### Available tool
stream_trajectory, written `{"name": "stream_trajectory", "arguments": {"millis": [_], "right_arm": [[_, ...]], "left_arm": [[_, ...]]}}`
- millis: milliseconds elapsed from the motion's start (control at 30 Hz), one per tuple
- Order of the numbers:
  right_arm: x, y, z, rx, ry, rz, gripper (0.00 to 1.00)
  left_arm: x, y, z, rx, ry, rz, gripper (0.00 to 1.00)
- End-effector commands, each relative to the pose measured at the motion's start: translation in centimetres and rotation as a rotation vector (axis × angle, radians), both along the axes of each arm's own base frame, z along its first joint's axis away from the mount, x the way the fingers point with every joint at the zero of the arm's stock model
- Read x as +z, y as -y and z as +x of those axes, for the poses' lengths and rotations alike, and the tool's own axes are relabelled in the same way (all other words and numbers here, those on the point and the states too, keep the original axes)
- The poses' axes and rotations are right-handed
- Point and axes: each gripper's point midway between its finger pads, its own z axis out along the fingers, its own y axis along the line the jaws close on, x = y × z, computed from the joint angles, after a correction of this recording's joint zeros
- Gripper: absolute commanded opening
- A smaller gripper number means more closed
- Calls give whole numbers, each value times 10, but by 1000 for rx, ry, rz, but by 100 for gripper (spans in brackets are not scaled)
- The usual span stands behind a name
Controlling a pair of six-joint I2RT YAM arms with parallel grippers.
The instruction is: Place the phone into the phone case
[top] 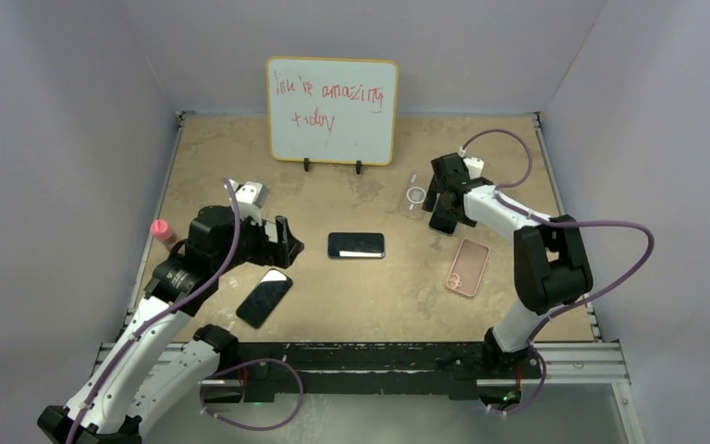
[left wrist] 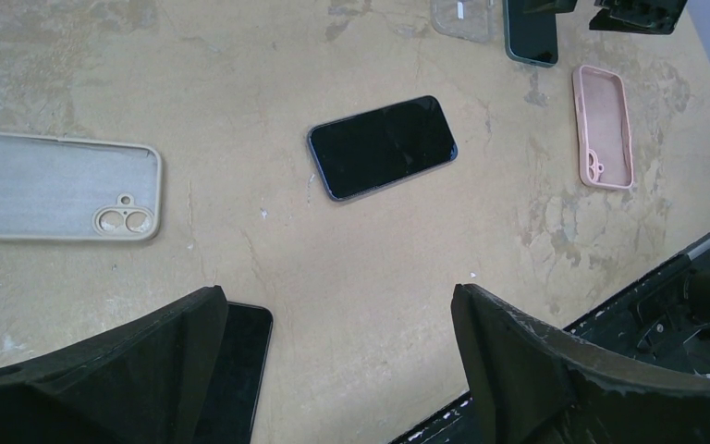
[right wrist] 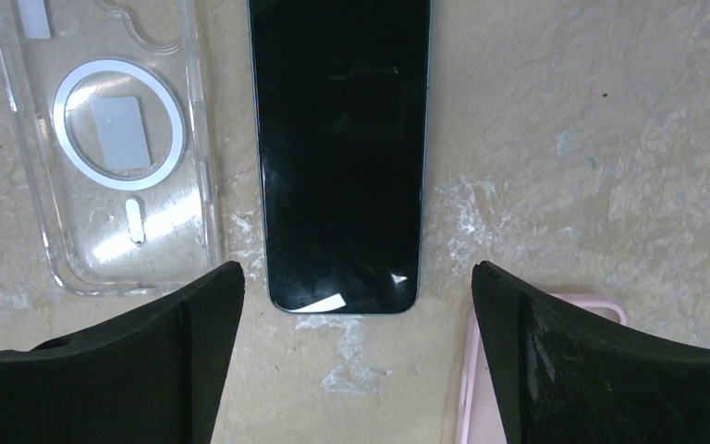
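Our right end effector (right wrist: 356, 277) hangs wide open and empty over a dark phone (right wrist: 340, 148). The phone lies screen-up on the worktop (right wrist: 564, 139), with one finger to each side of its near end. We judge that this stance is meant for closing across the phone's width. Just beside that phone lies a clear case (right wrist: 148, 222), near enough that a short carry should serve. We cannot tell which of its faces is up. A pink case (top: 468, 266) lies nearer the arm's base, and only its corner shows in the right wrist view.

Our left end effector (left wrist: 337, 296) is likewise spread and holds nothing. It hovers above bare worktop between a second phone (left wrist: 382, 147) in the middle and a third phone (left wrist: 240, 361), which its own finger partly covers. A beige case (left wrist: 55, 185) lies off to one side, one end cut off by the frame. From above we cannot find it, and the left arm probably hides it.

From above, the right arm also covers most of the phone under it. We cannot tell which phone fits which case.
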Motion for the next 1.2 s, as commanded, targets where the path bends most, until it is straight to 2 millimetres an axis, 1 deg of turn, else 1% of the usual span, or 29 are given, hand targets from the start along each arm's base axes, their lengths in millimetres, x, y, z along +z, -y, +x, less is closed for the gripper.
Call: {"name": "stream_trajectory", "arguments": {"millis": [0,233,300,433,633,700,800,900,933,1033,1167], "right_arm": [[8,2,21,1,39,13,93],[-16,1,28,12,-3,36,97],[-20,1,31,12,-10,38,95],[-27,7,35,-3,-24,35,93],[-40,12,36,2,-49,45,92],[-44,14,35,9,-64,42,92],[-49,13,33,23,-82,44,89],[-54,12,28,34,-103,52,85],[-55,13,27,34,-105,58,82],[-55,12,20,43,-96,88,76],[-57,11,10,58,-102,128,70]], "left_arm": [[6,1,5,5,30,-12,97],[4,1,6,5,26,-8,96],[4,1,6,5,24,-7,96],[3,1,7,6,21,-5,96],[1,-1,9,22,18,0,96],[0,3,10,11,20,-10,95],[0,13,15,-23,1,-27,93],[-4,27,25,-54,-35,-48,90],[-9,32,31,-57,-53,-54,90],[-11,48,52,-56,-53,-91,89],[-9,82,82,-71,-36,-102,86]]}}
